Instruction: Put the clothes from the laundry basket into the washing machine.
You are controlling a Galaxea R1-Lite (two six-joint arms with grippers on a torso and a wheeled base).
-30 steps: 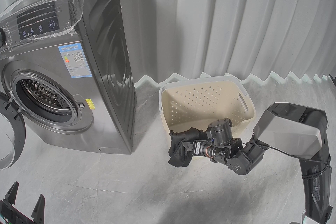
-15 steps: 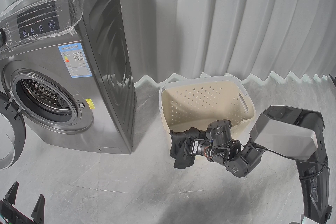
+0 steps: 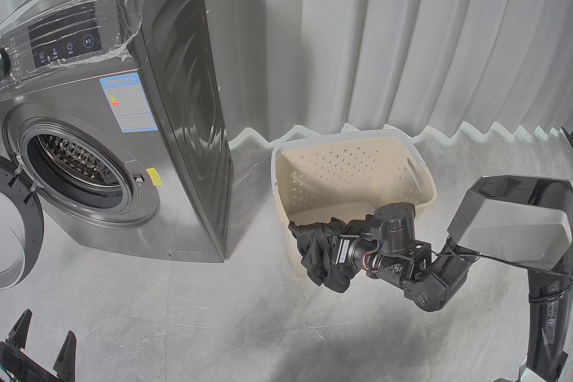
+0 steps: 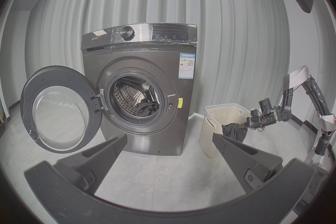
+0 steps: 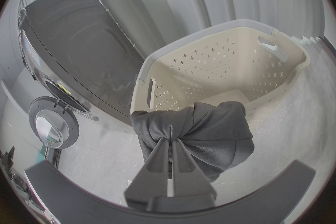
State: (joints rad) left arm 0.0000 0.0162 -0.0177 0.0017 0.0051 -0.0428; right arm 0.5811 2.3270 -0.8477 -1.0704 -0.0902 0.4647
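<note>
On the grey tiled floor (image 3: 239, 311), before white pleated curtains (image 3: 388, 25), the washing machine (image 3: 173, 102) stood with its door (image 3: 18, 234) open, near the cream laundry basket (image 3: 352, 174). The right gripper (image 5: 170, 142) held its jaws clamped on a dark garment (image 3: 322, 258) hanging at the basket's near rim. The left gripper (image 3: 46, 329) was held up, jaws spread.

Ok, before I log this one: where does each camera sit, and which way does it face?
Head view: high on the robot, looking forward and down at the washing machine and laundry basket; right arm at right, left gripper in the lower left corner.
Left wrist view: behind the open left gripper, facing the machine's open door and drum.
Right wrist view: behind the right gripper, shut on a dark garment at the basket's rim.
Shared: all three show machine, basket and garment.
</note>
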